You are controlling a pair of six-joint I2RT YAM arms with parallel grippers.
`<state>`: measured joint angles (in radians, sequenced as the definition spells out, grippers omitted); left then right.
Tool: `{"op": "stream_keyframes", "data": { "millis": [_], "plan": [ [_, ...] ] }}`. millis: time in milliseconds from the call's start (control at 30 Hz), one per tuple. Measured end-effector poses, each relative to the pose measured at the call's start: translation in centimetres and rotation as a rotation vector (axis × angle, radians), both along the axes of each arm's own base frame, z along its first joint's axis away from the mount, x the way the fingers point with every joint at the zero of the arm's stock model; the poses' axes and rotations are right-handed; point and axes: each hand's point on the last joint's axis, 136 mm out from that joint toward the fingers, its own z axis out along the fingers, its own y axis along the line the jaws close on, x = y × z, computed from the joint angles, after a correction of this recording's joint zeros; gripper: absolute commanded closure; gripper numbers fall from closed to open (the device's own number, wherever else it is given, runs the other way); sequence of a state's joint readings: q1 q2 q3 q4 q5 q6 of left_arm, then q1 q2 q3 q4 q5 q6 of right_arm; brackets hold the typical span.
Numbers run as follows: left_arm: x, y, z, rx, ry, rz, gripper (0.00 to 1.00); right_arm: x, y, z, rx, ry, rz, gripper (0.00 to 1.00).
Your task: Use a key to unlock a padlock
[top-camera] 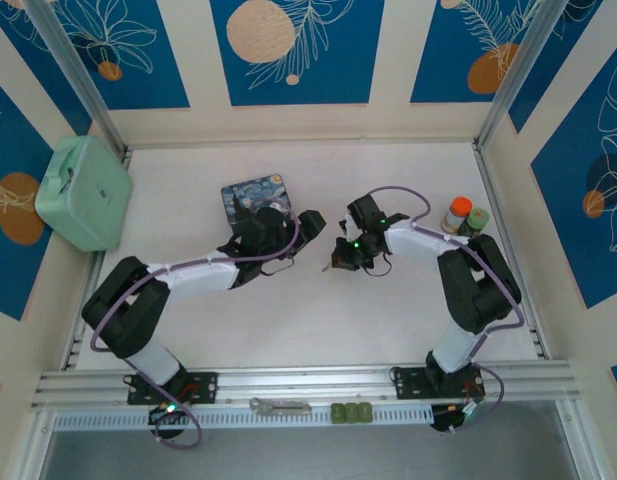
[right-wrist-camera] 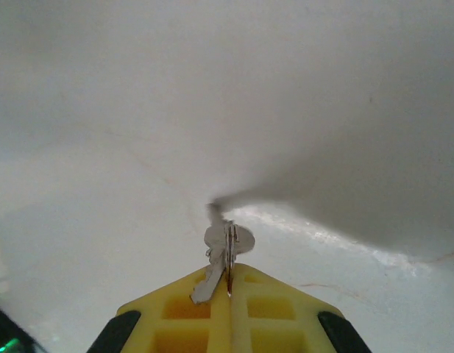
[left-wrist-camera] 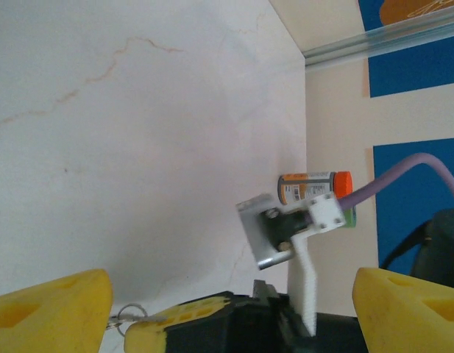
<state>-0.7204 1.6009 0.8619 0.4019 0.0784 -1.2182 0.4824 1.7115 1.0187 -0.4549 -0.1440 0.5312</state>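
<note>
Silver metal key (right-wrist-camera: 225,254) on a small ring is clamped by your right gripper (right-wrist-camera: 228,290), yellow fingers together, over the middle of the white tabletop (top-camera: 288,320). Your left gripper (left-wrist-camera: 230,288) has its fingers wide apart, seemingly empty. Key in hand; inserting and turning remain.

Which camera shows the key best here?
Right wrist: the key sticks out of the shut right gripper, close and sharp. Top external: too small to make out. Left wrist: a small metal ring at the bottom edge, perhaps its own.
</note>
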Motion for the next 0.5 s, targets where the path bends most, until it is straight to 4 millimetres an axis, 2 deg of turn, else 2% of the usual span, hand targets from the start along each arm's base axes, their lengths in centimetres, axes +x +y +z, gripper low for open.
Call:
{"op": "stream_keyframes", "data": {
  "millis": [133,300,400,500],
  "plan": [
    [0.2,0.8,-0.2,0.026,-0.009,0.01,0.15,-0.4,0.0,-1.2,-0.074,0.015,0.023,1.0],
    [0.1,1.1,-0.7,0.04,-0.001,0.012,0.15,-0.5,-2.0,-2.1,-0.176,0.033,-0.018,0.64],
    [0.1,1.1,-0.7,0.041,-0.003,0.011,0.15,-0.5,-3.5,-2.2,-0.261,0.014,-0.026,0.53],
    [0.2,1.2,-0.7,0.044,-0.005,0.012,0.15,-0.5,-3.8,-1.4,-0.306,-0.042,0.006,0.5]
  ]
}}
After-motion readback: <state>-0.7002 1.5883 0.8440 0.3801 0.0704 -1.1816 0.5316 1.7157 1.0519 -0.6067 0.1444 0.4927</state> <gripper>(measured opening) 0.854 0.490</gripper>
